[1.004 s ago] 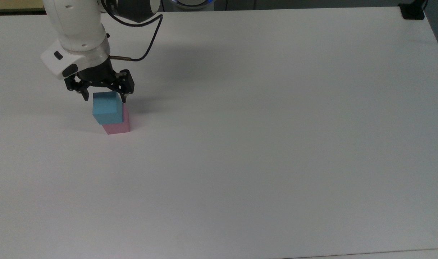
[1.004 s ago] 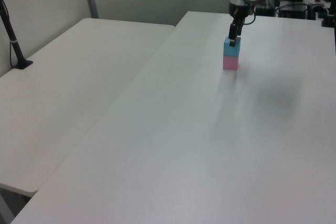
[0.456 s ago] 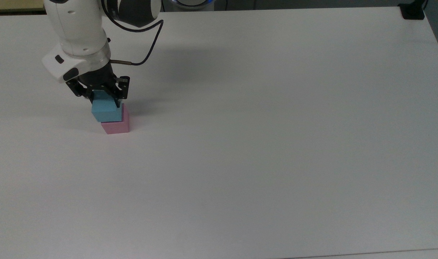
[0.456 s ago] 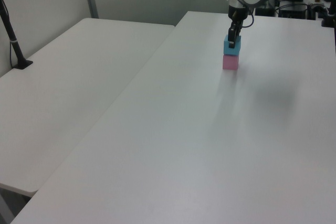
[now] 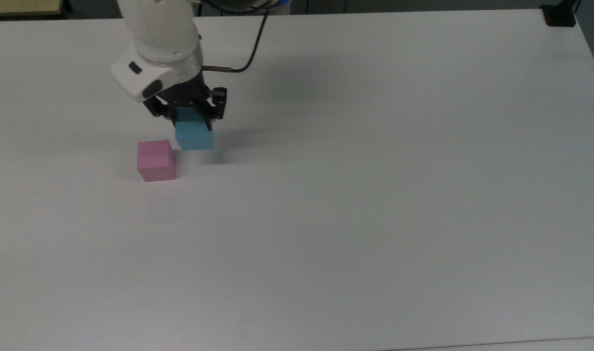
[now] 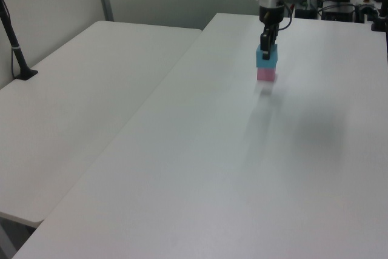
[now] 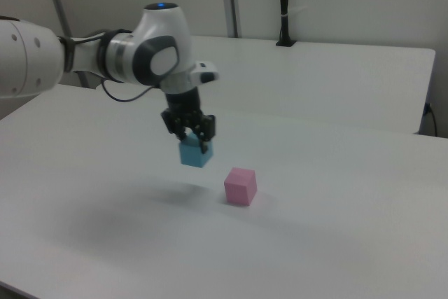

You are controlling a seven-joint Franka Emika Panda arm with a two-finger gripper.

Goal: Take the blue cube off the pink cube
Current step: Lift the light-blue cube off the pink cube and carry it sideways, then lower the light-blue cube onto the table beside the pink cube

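The blue cube (image 5: pixel 194 135) hangs above the white table (image 5: pixel 375 195), held between the black fingers of my gripper (image 5: pixel 188 117), which is shut on it. The pink cube (image 5: pixel 155 160) stands alone on the table, down and to the top view's left of the blue one, with nothing on top. In the right view the blue cube (image 7: pixel 195 153) floats clear of the table in my gripper (image 7: pixel 190 137), up and to the right view's left of the pink cube (image 7: pixel 241 186). From the left view the blue cube (image 6: pixel 266 57) overlaps the pink cube (image 6: pixel 266 75) under my gripper (image 6: pixel 265 48).
A black post base (image 5: pixel 559 15) sits at the table's far right corner in the top view. A second white table (image 6: pixel 79 101) adjoins on the left view's left, with a black post (image 6: pixel 15 47) on it.
My gripper closed on the blue cube, lifted it off the pink cube and carried it toward the top view's right. The pink cube stayed put.
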